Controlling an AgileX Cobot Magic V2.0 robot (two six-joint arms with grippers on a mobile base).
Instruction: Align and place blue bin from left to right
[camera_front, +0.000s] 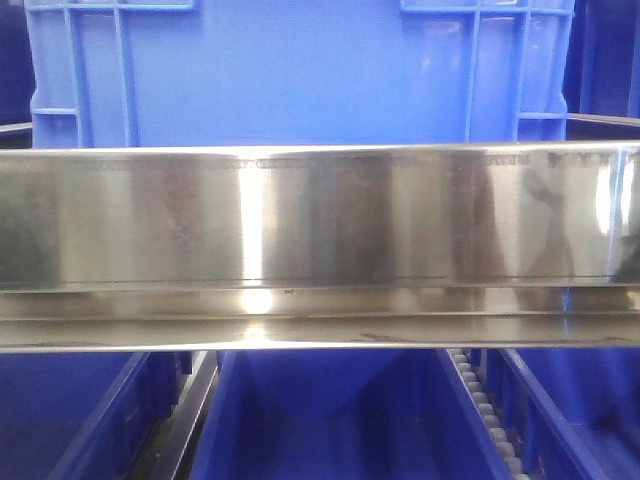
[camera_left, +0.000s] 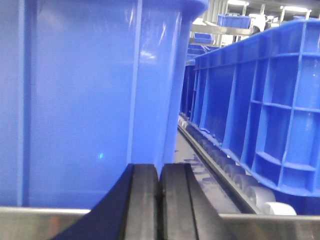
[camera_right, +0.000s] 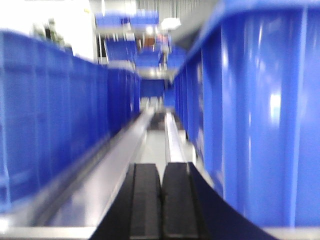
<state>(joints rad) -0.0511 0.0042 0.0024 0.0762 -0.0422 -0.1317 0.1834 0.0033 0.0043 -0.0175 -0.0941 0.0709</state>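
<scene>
I see left gripper (camera_left: 160, 172) and right gripper (camera_right: 161, 170) both closed, empty; blue bin (camera_front: 300, 70) sits behind steel rail (camera_front: 320, 220)

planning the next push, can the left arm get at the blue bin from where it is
Probably yes: the left tool, shut, sits close to the bin wall with nothing between them. Shut like this, it could push, not grip.

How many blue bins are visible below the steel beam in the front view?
3: the left bin, the centre bin and the right bin, all cut off by the frame. Others may hide behind the steel beam.
</scene>
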